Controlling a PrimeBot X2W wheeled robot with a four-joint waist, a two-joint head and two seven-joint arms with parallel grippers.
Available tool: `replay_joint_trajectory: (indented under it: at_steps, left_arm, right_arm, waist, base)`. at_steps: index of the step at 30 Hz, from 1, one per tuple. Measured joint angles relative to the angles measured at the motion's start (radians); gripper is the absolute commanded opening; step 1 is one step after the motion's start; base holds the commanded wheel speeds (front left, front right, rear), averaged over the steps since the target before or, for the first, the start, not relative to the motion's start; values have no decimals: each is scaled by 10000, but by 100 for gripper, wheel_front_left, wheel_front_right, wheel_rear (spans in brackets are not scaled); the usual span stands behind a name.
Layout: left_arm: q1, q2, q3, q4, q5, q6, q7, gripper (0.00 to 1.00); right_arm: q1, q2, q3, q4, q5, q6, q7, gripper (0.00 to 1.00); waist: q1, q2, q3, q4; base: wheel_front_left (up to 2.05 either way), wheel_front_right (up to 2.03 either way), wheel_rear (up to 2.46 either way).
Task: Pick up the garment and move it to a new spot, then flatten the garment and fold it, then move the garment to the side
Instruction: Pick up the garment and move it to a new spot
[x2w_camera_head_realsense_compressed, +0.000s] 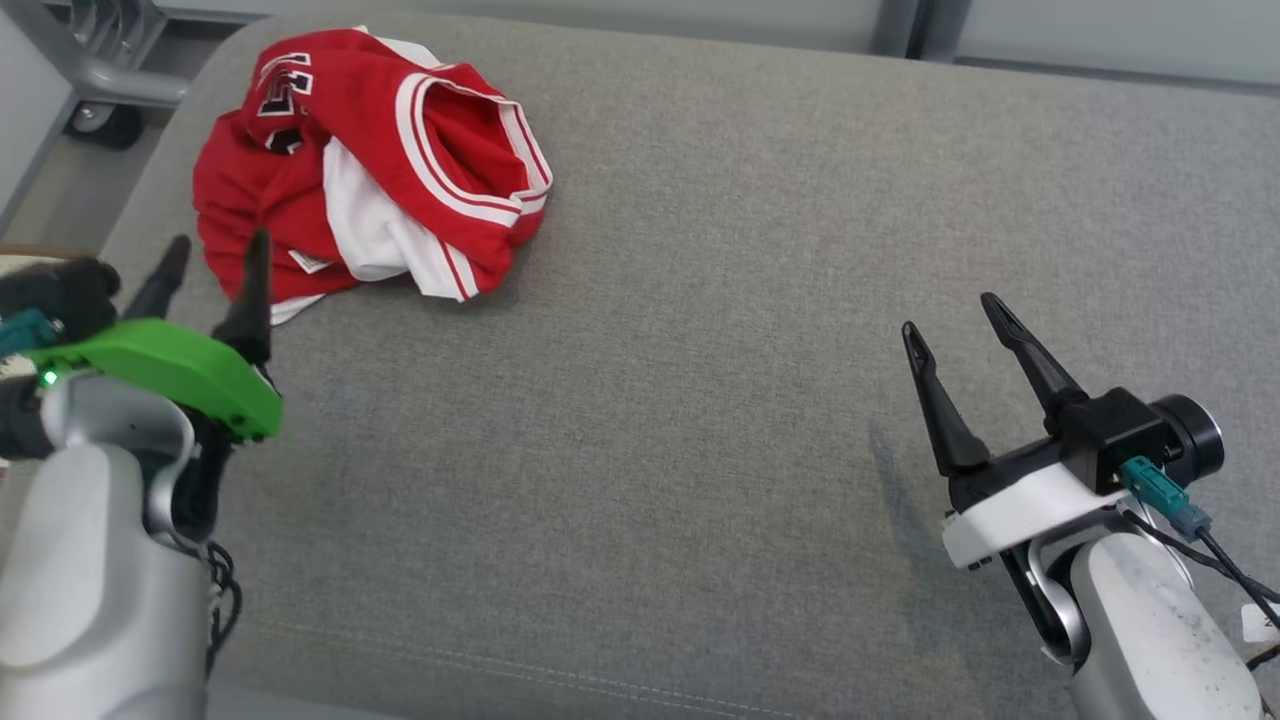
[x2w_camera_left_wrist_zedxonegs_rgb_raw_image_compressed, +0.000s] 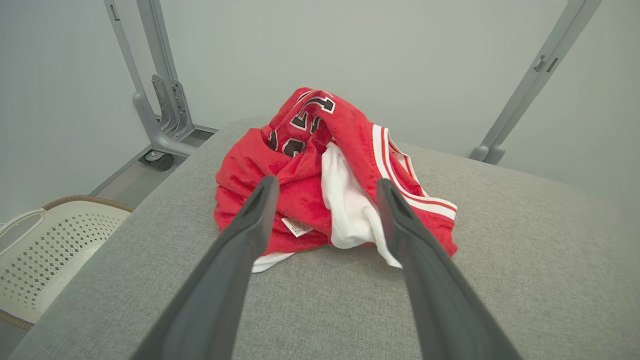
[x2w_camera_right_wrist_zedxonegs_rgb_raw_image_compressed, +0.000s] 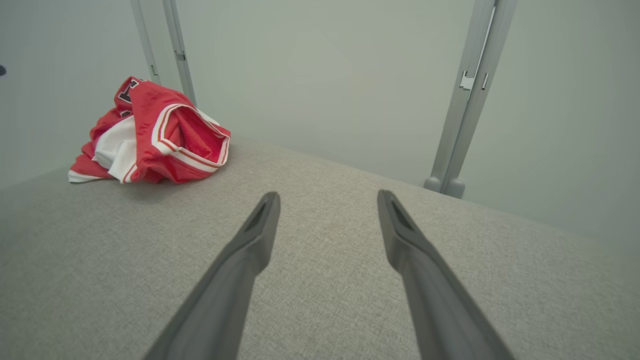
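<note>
The garment (x2w_camera_head_realsense_compressed: 370, 165) is a red jersey with white trim and black numbers, crumpled in a heap at the far left of the grey cushioned surface (x2w_camera_head_realsense_compressed: 700, 350). In the left wrist view the garment (x2w_camera_left_wrist_zedxonegs_rgb_raw_image_compressed: 310, 185) lies just beyond my fingertips. My left gripper (x2w_camera_head_realsense_compressed: 215, 262) hovers open close to the heap's near-left edge, with nothing between its fingers. My right gripper (x2w_camera_head_realsense_compressed: 953, 320) stands open far to the right, over bare fabric. In the right wrist view the garment (x2w_camera_right_wrist_zedxonegs_rgb_raw_image_compressed: 150, 135) sits at the upper left, well away from my right gripper (x2w_camera_right_wrist_zedxonegs_rgb_raw_image_compressed: 327, 200).
A white perforated basket (x2w_camera_left_wrist_zedxonegs_rgb_raw_image_compressed: 45, 245) stands on the floor beside the surface's left edge. Grey metal frame legs (x2w_camera_left_wrist_zedxonegs_rgb_raw_image_compressed: 155, 100) with a caster rise behind the surface at the far left, and another post (x2w_camera_right_wrist_zedxonegs_rgb_raw_image_compressed: 465, 100) stands at the far right.
</note>
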Motion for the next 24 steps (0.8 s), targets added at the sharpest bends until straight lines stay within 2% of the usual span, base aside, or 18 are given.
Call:
replay_joint_trajectory:
  at_steps: [6, 10, 13, 19, 24]
  left_arm:
    - [-1511, 539, 560, 451, -282, 428, 1319, 100]
    - [-2346, 976, 846, 564, -435, 537, 1824, 100]
    - [-2855, 1563, 1045, 865, -291, 656, 2052, 100]
    - [-3113, 1862, 1206, 1480, -267, 765, 2251, 100]
    - [-3295, 2330, 1306, 1875, -136, 802, 2343, 100]
  right_arm:
    - [-477, 134, 282, -203, -21, 50, -2, 100]
    - [-873, 159, 320, -393, -90, 82, -2, 100]
    - [-1283, 159, 309, -479, -104, 84, -2, 100]
    - [-1400, 150, 226, -485, -104, 86, -31, 100]
    - [-1400, 167, 148, -491, -100, 82, -31, 100]
  waist:
    - [0, -1, 777, -398]
    - [0, 0, 1283, -759]
    - [1, 0, 1736, -1200]
    - [1, 0, 2230, -1925]
    - [1, 0, 2538, -2427]
  base:
    - [0, 0, 0]
    - [0, 0, 0]
    - [0, 0, 0]
    - [0, 0, 0]
    - [0, 0, 0]
